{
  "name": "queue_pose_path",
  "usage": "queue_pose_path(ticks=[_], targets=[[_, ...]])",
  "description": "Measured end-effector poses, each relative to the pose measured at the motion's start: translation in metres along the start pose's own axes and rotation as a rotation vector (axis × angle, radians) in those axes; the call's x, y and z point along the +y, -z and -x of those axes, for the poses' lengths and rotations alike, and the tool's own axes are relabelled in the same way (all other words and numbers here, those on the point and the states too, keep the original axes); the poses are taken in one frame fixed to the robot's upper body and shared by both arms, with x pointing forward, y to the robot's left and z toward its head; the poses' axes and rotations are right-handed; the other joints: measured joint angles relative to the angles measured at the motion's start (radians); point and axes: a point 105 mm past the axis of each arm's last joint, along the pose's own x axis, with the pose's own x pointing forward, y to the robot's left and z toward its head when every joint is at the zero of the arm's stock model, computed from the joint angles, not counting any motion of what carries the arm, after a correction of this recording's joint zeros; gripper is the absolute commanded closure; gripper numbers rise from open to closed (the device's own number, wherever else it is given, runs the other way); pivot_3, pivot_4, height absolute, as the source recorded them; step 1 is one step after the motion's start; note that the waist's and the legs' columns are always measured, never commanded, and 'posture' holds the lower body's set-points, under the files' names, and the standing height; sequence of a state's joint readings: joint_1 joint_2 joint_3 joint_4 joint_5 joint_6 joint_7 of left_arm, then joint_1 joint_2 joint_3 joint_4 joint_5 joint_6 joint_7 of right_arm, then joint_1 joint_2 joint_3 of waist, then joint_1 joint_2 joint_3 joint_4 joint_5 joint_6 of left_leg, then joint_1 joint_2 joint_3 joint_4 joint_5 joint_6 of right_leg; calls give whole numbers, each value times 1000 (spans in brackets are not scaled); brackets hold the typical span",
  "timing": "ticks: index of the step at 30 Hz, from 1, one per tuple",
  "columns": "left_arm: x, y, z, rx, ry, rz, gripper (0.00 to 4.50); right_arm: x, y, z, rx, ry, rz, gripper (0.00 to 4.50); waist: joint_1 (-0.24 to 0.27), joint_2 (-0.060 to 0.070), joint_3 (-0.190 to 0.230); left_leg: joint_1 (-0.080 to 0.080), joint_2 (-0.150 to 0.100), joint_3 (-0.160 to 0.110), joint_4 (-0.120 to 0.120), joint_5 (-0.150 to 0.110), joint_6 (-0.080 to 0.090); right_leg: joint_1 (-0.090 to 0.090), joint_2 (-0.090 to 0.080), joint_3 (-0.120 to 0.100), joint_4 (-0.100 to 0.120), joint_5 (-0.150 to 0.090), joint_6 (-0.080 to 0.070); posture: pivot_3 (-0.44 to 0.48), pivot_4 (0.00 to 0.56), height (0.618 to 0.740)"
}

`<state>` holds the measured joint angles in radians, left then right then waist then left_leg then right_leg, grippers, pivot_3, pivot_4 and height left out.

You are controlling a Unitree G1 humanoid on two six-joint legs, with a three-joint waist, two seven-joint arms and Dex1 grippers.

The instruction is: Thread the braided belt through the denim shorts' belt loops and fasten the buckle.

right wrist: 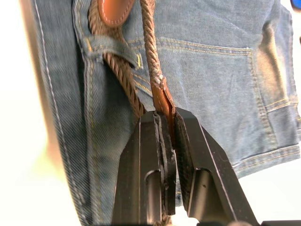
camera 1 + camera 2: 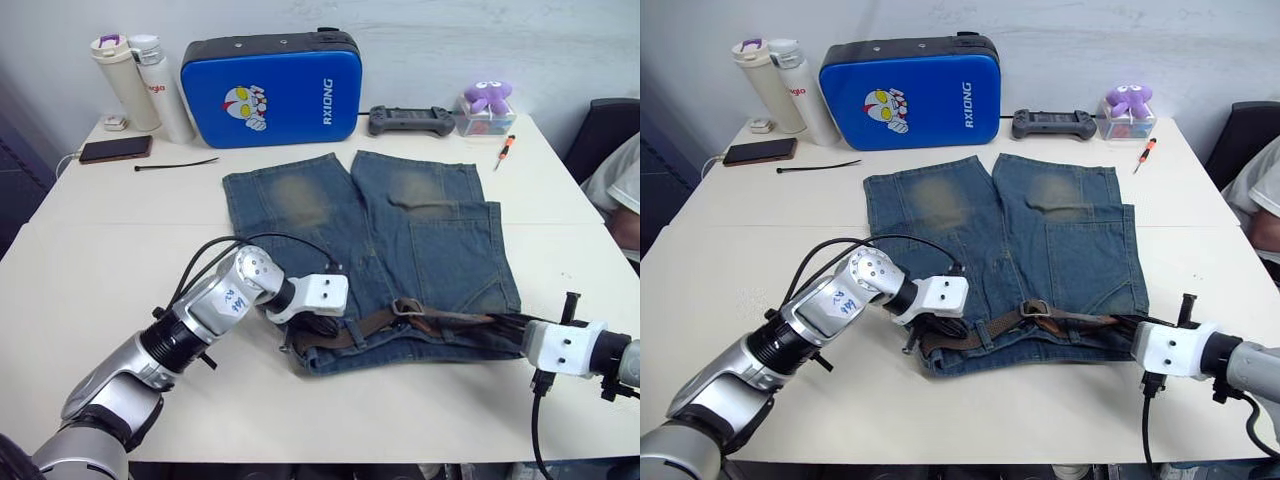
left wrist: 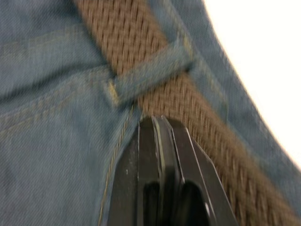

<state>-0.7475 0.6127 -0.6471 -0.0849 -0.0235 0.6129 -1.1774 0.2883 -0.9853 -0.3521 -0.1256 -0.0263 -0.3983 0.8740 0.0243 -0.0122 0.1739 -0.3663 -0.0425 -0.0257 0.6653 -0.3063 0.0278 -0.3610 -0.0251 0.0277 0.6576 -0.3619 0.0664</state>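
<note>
**Belt in the waistband, tip held**

The denim shorts point(image 2: 370, 250) lie flat on the desk point(image 2: 120, 250), the braided belt point(image 2: 375, 322) running along the waistband under a belt loop point(image 3: 150, 73). The right tool point(image 1: 168, 123) grips the belt's tan leather tip. The left tool point(image 3: 157, 123) rests clenched, empty, against the belt.

Left arm point(image 2: 165, 345): silver-grey shell w/ black joint rings, handwritten blue marks on the rounded wrist housing, looped black cables, white gripper block. Right arm point(image 2: 600, 352): white block, black cable hanging below. Both grippers have black wedge-shaped fingers point(image 1: 202, 155).
</note>
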Motion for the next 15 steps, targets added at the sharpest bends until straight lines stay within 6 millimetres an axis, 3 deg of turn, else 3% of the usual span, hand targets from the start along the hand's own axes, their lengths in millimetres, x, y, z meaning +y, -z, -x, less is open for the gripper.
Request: queue_pose_path(ticks=[11, 15], targets=[[-8, 6, 6, 39, 8, -34, 4394, -1, 8, 5, 3, 37, 89, 4500, -2, 0, 0, 0, 0, 0, -1, 0, 0, 0, 0, 1, -1, 0, 0, 0, 150, 740], [-1, 4, 8, -42, 29, 128, 4394, 0, 0, 1, -11, 36, 91, 4500, -1, 0, 0, -1, 0, 0, 0, 0, 0, -1, 0, 1, -1, 0, 0, 0, 150, 740]])
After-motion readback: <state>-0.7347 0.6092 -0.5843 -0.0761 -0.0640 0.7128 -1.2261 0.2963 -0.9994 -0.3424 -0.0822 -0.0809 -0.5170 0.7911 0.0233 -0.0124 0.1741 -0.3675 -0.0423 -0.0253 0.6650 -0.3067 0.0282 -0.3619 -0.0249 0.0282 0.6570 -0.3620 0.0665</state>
